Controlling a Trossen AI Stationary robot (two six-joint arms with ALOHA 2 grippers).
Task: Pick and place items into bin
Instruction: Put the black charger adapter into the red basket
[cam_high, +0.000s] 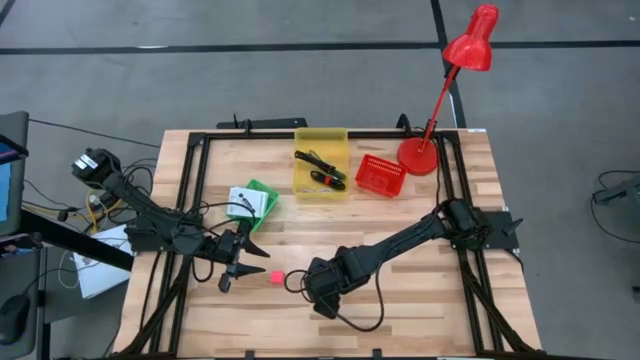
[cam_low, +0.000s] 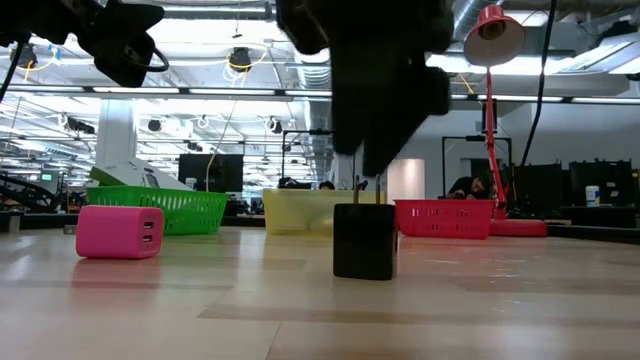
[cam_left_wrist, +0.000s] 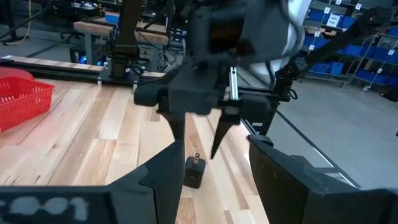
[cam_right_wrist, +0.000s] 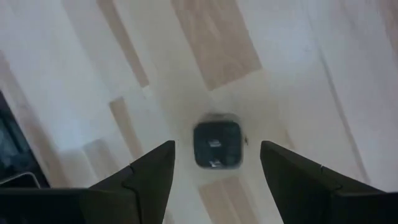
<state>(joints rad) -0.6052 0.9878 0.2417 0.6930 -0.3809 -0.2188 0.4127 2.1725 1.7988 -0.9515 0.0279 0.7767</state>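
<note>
A small, boxy black cube (cam_right_wrist: 216, 144) with two metal prongs stands on the pale wood-plank table (cam_high: 420, 300). The right gripper (cam_right_wrist: 215, 163) hovers directly above it, fingers spread and empty. Just beside it lies a glossy pink cube (cam_low: 120, 231). The left gripper (cam_high: 236, 267) waits nearby, fingers parted.

On my feeds: pale striped wooden table (cam_high: 420, 310) of light and tan planks, framed in black. Translucent yellow plastic bin (cam_high: 320, 185) holding a black cable bundle (cam_high: 320, 168) with a red spot. Red mesh basket (cam_high: 380, 176); bright green mesh basket (cam_high: 265, 190) carrying a white flat packet (cam_high: 246, 201) with black print. Glossy red desk lamp (cam_high: 455, 85). Small pink cube (cam_high: 276, 275). Small black cube (cam_right_wrist: 216, 144). I see both arms dark throughout.
</note>
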